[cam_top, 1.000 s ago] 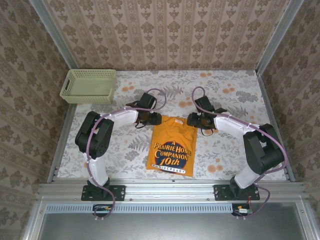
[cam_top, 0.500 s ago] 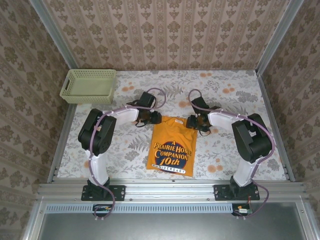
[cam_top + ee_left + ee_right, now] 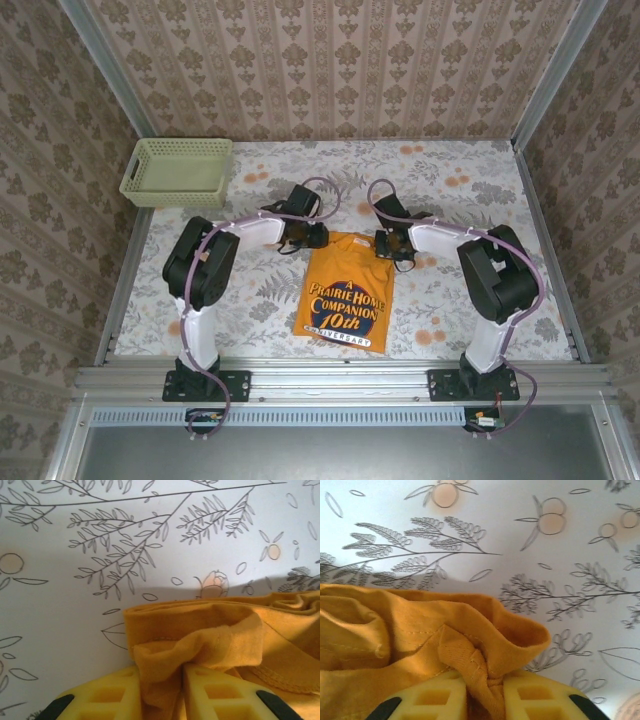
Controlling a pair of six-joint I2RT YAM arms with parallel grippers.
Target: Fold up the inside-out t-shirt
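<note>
Top external: left pincer point(image 3: 318, 236), right pincer point(image 3: 386, 243) shifted inward, now clamped on t-shirt point(image 3: 345, 285) far corners.

Brown damask wallpaper point(image 3: 330, 70) around a floral-clothed table point(image 3: 470, 180), evenly lit

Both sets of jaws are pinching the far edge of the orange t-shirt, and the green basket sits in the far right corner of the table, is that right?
Not quite. The green basket sits in the far left corner of the table, as the top external view shows. The rest stands.
</note>
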